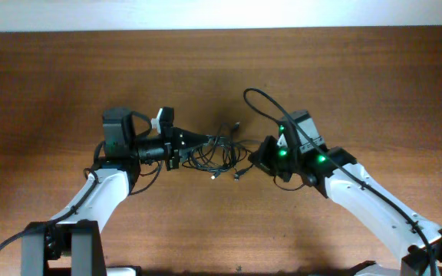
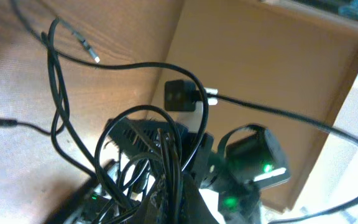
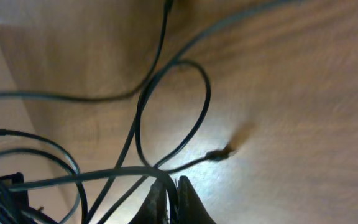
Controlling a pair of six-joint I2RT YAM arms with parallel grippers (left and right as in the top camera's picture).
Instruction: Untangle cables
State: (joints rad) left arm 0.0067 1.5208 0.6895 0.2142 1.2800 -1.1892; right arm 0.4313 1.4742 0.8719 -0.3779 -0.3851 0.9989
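The cables [image 1: 219, 150] are a bunch of thin black wires held up above the brown table between my two arms, with small plug ends [image 1: 238, 175] sticking out below it. My left gripper [image 1: 201, 142] meets the bunch from the left. In the left wrist view my left gripper [image 2: 173, 180] is shut on several strands [image 2: 166, 152] that loop up out of it. My right gripper [image 1: 254, 158] is at the bunch's right edge. In the right wrist view my right gripper [image 3: 171, 180] is shut on one cable strand [image 3: 104, 176], and a loose plug end [image 3: 219, 154] lies on the wood beyond.
A thicker black cord [image 1: 261, 102] arcs from the right arm over the table behind the bunch. A black plug with a silvery tip [image 2: 184, 96] hangs in the left wrist view, with the right arm [image 2: 250, 158] and its green lights just behind. Bare wood surrounds the bunch.
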